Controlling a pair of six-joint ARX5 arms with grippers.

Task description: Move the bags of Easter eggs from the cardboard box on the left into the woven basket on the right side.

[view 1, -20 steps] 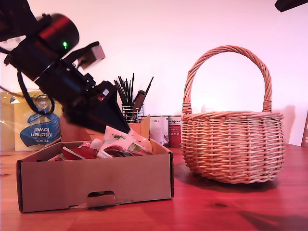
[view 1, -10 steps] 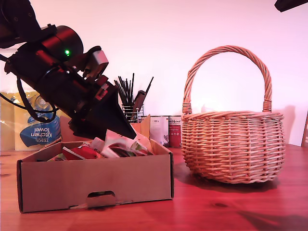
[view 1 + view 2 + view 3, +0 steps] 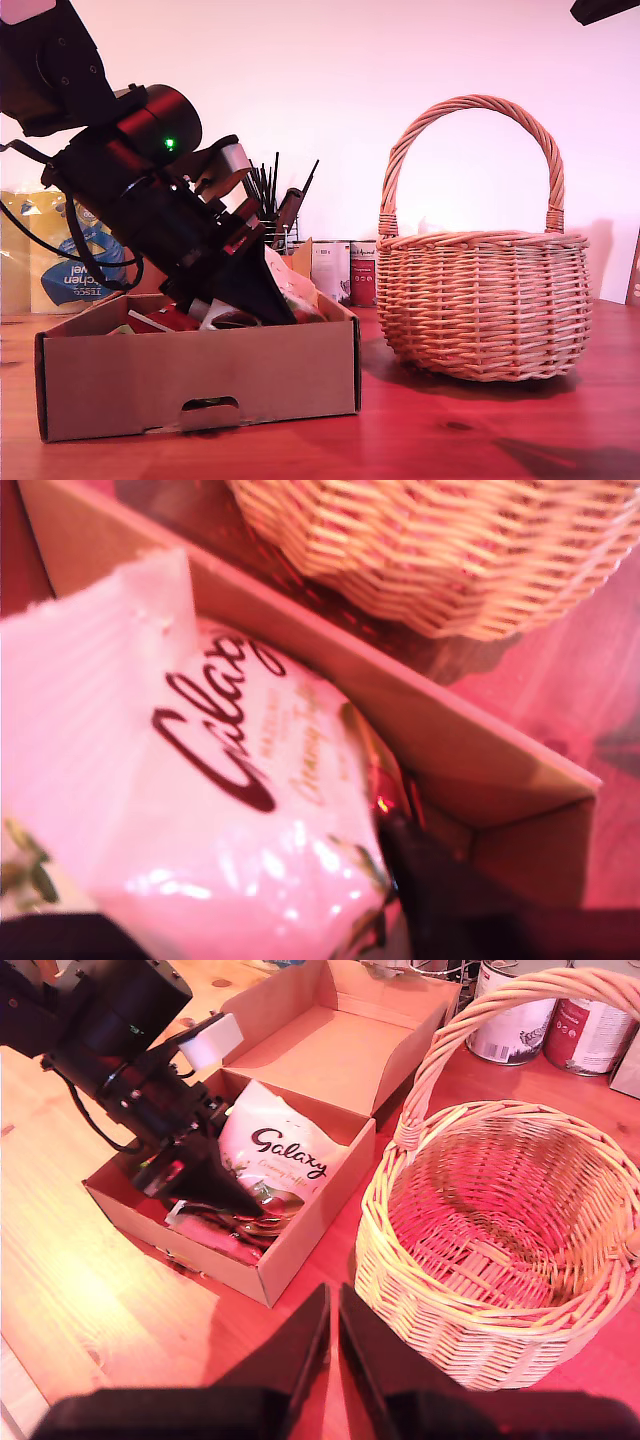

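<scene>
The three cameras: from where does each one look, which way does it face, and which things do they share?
Exterior view: low at table height, side-on to the cardboard box and woven basket; my first arm reaches into the box.
First wrist view: inside the box, close over the white Galaxy bag, facing the basket; one dark finger shows.
Second wrist view: high, looking down past my second claw into the basket and box; my first arm shows.
All share box and basket.

My first gripper [image 3: 262, 300] jaws sunk behind cardboard box [image 3: 200, 375] wall, grip perhaps unreadable (wrist picture blurred); Galaxy bag [image 3: 210, 810] cut by edge.
</scene>
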